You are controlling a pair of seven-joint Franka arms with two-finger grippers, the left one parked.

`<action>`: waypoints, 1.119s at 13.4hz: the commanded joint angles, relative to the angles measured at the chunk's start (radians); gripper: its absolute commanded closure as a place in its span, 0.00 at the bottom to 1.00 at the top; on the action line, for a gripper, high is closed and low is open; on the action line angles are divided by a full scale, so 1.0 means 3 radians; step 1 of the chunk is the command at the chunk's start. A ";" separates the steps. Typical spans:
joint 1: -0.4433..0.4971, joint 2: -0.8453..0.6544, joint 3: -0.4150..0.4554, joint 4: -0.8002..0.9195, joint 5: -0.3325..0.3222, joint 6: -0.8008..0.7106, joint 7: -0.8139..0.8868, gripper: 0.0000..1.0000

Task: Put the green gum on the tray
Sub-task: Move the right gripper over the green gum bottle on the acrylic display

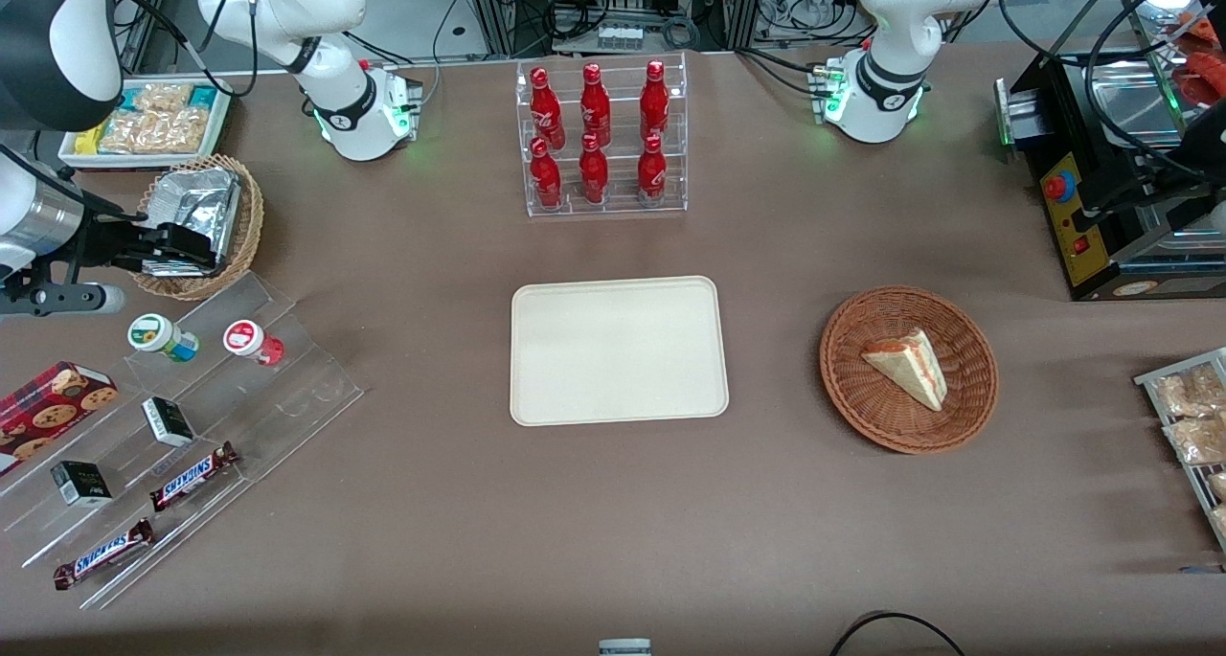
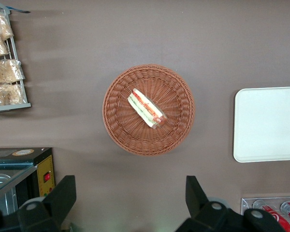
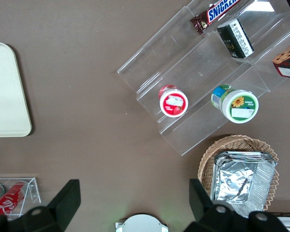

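Close beside the green gum (image 1: 163, 337) stands a red-lidded canister (image 1: 253, 341); they sit on neighbouring steps of a clear acrylic stand (image 1: 182, 426) at the working arm's end of the surface (image 1: 613, 522). Nearer the front camera, lower steps of that stand carry two small dark boxes (image 1: 169, 421) and two Snickers bars (image 1: 194, 475), with a cookie box (image 1: 53, 403) alongside. Nothing covers the gum's lid.

Just above the stand's top edge a wicker basket (image 1: 244, 230) holds stacked foil packets (image 1: 196, 211). Farther from the camera than that basket, a white bin (image 1: 144, 120) holds snack bags. The tray (image 1: 618, 350) lies bare mid-surface, well apart from the gum. A clear rack (image 1: 601, 139) of six red bottles stands farther from the camera than the tray. Toward the parked arm's end, another wicker basket (image 1: 908, 367) holds a wrapped sandwich wedge (image 1: 908, 366), and a wire rack (image 1: 1188, 426) holds more snack bags.

Reaching in from the working arm's end, the right arm has its tool (image 1: 187, 251) pointing nearly straight down over the rim of the foil basket, higher than the gum and not touching it. From the wrist camera its two fingers (image 3: 63, 200) are spread wide with nothing between them, and the gum (image 3: 237, 104) shows lid-up near the foil basket (image 3: 239, 176).
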State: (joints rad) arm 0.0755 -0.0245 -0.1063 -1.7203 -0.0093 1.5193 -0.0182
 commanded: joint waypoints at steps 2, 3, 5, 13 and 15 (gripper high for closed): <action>-0.0016 0.0036 -0.0029 0.0049 -0.0030 0.0023 0.0005 0.00; -0.0032 0.0036 -0.0039 0.0028 0.0020 0.0074 -0.0056 0.00; -0.0037 0.0041 -0.0131 -0.0033 0.0169 0.0192 -0.0215 0.00; -0.0363 0.0056 -0.0224 -0.0514 0.0021 0.0871 -0.2130 0.00; -0.0501 0.0122 -0.0219 -0.0550 0.0021 0.1025 -0.2728 0.00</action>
State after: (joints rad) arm -0.0450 0.0051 -0.1740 -1.8662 0.0088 1.7804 -0.6993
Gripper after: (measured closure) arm 0.000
